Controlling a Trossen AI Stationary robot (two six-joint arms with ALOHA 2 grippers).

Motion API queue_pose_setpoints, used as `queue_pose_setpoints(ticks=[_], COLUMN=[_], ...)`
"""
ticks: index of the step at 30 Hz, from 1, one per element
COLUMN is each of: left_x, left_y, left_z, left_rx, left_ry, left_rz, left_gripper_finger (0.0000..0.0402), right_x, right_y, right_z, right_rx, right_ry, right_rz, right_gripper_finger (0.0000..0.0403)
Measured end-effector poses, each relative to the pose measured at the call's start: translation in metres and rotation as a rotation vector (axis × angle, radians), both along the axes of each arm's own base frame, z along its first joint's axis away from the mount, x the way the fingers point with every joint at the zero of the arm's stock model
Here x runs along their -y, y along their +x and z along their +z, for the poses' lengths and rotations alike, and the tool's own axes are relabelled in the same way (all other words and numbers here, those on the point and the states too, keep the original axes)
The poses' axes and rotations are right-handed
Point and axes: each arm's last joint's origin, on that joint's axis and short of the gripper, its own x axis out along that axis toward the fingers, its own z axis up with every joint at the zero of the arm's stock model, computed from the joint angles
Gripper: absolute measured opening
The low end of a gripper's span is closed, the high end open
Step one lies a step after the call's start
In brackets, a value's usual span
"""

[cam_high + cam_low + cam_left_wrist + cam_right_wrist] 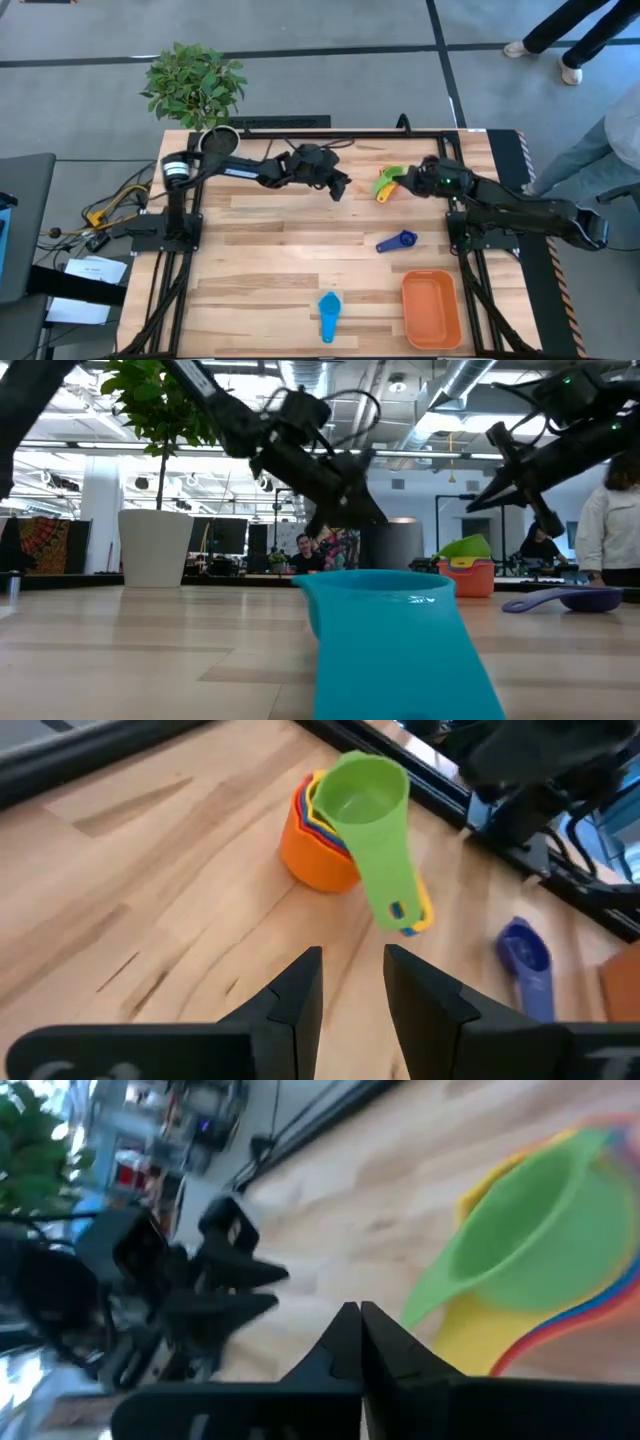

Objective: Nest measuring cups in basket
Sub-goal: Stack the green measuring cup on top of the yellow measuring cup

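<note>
A nested stack of measuring cups point(387, 183) stands on the far middle of the table. Green is on top point(365, 792), orange is outermost point(312, 855), and red, yellow and blue rims show between them. The dark blue cup point(397, 241) and the light blue cup point(329, 314) lie apart on the table. The orange basket point(431, 308) sits at the near right. My left gripper point(352, 970) is open and hovers just left of the stack, pointing at it. My right gripper point(358, 1325) is shut and hovers just right of the stack, above it in the low view.
A white plant pot point(218, 140) with a leafy plant stands at the far left corner. A black frame rail point(300, 132) runs along the far edge. A person point(610, 140) stands beyond the right side. Bare wood point(260, 270) lies between the cups and the left edge.
</note>
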Motion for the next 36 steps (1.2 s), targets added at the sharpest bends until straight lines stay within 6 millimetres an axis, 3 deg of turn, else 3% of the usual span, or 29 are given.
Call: queue_pose_setpoints(ticks=[6, 11, 23, 36], left_x=[-0.007, -0.01, -0.014, -0.018], left_y=[0.026, 0.043, 0.052, 0.048], left_z=[-0.029, -0.032, -0.015, -0.021], left_rx=[-0.047, -0.023, 0.003, -0.101], left_ry=[0.042, 0.053, 0.178, 0.308], left_rz=[-0.027, -0.05, -0.083, -0.117], left_gripper_finger=[0.0096, 0.0096, 0.0096, 0.0096], right_x=[0.0, 0.003, 0.006, 0.006], right_y=[-0.007, -0.008, -0.005, 0.003], right_z=[-0.01, -0.019, -0.027, -0.037], right_rx=[-0.149, -0.257, -0.338, -0.405], right_ry=[-0.027, -0.037, -0.03, -0.03], right_rz=[-0.135, -0.179, -0.213, -0.2], right_gripper_finger=[0.0021, 0.0007, 0.001, 0.001])
